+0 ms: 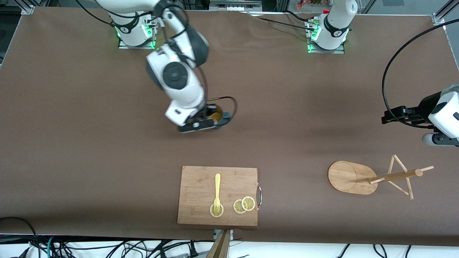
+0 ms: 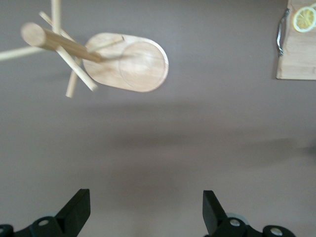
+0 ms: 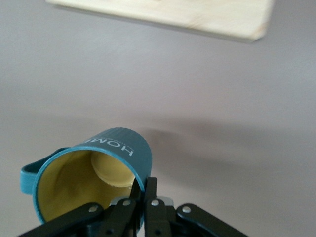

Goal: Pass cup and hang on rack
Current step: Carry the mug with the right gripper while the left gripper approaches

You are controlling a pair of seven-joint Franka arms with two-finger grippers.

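My right end effector [image 3: 143, 190] is pinched shut on the rim of the cup [image 3: 94, 173], one finger inside and one outside the wall. The teal cup tilts, showing its yellowish inside, white lettering on its ribbed outside and its loop handle. Past it lie the brown table [image 3: 207, 89] and an edge of the wooden cutting board [image 3: 197, 15].

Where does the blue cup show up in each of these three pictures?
Front view: cup in the right gripper, mid-table.
Left wrist view: not in it.
Right wrist view: cup low in the picture, rim pinched by the gripper.
Shared landmark: cutting board.
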